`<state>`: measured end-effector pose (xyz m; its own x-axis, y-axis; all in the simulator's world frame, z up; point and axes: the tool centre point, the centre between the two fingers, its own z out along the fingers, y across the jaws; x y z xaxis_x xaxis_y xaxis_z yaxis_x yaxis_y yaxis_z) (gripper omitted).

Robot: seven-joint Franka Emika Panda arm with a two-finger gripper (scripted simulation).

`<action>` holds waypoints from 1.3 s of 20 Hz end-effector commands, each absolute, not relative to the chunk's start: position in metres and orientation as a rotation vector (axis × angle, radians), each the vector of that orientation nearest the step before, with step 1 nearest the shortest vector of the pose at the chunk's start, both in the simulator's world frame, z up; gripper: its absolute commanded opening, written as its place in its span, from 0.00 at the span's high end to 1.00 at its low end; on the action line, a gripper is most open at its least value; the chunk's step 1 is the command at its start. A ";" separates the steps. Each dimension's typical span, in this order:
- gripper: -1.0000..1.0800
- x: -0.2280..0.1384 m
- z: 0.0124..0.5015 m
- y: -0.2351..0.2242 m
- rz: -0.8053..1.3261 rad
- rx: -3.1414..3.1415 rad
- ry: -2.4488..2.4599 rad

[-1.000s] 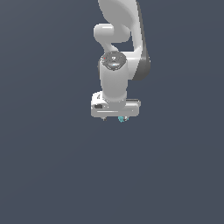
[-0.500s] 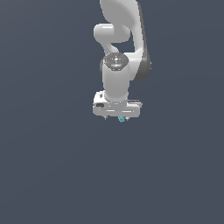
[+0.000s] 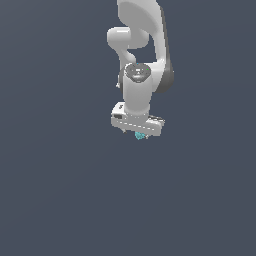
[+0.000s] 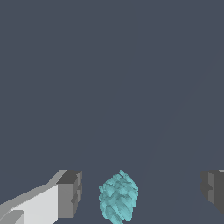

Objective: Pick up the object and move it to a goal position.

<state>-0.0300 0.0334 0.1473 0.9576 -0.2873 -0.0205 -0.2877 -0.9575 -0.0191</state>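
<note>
The gripper (image 4: 142, 192) stands with fingers (image 4: 70, 194) spread wide, the teal object (image 4: 118, 197) between them, nearer one pad, touching neither.

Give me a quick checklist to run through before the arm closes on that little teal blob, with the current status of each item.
1. Pincer open: ok, both fingers stand apart with a wide gap.
2. Teal blob between the fingers: ok in the wrist view, though it sits nearer one finger than the other.
3. Fingers clear of the blob: ok, a gap shows on each side.
4. Pincer low enough around the blob: cannot tell; in the exterior view the blob peeks out just under the pincer.
5. Goal position in sight: cannot tell, no marker shows.
</note>
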 end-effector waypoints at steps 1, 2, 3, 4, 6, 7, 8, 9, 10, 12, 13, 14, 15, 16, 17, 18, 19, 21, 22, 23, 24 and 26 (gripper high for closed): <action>0.04 -0.036 0.143 0.037 0.027 -3.074 0.545; 0.04 -0.038 0.141 0.038 0.027 -3.068 0.582; 0.04 -0.040 0.140 0.040 0.026 -3.061 0.618; 0.04 -0.042 0.138 0.041 0.026 -3.055 0.654; 0.04 -0.047 0.135 0.044 0.025 -3.040 0.726; 0.04 -0.049 0.133 0.045 0.025 -3.032 0.762; 0.04 -0.052 0.131 0.046 0.025 -3.023 0.797; 0.04 -0.054 0.130 0.048 0.024 -3.015 0.833; 0.04 -0.056 0.128 0.049 0.024 -3.005 0.869; 0.04 -0.061 0.125 0.051 0.023 -2.985 0.940; 0.04 -0.064 0.124 0.052 0.022 -2.975 0.975; 0.04 -0.066 0.122 0.054 0.021 -2.963 1.010; 0.04 -0.068 0.120 0.055 0.021 -2.952 1.046; 0.04 -0.071 0.119 0.056 0.020 -2.940 1.081; 0.04 -0.073 0.117 0.057 0.019 -2.928 1.116; 0.04 -0.076 0.116 0.058 0.018 -2.915 1.150; 0.04 -0.078 0.115 0.059 0.018 -2.901 1.185; 0.04 -0.083 0.112 0.061 0.016 -2.874 1.254; 0.04 -0.086 0.110 0.062 0.015 -2.859 1.288; 0.04 -0.089 0.109 0.063 0.014 -2.844 1.322; 0.04 -0.091 0.107 0.064 0.013 -2.829 1.356; 0.04 -0.096 0.105 0.065 0.011 -2.797 1.423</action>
<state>-0.0924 0.0641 0.1067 0.6183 -0.7859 -0.0094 -0.7859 -0.6183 -0.0004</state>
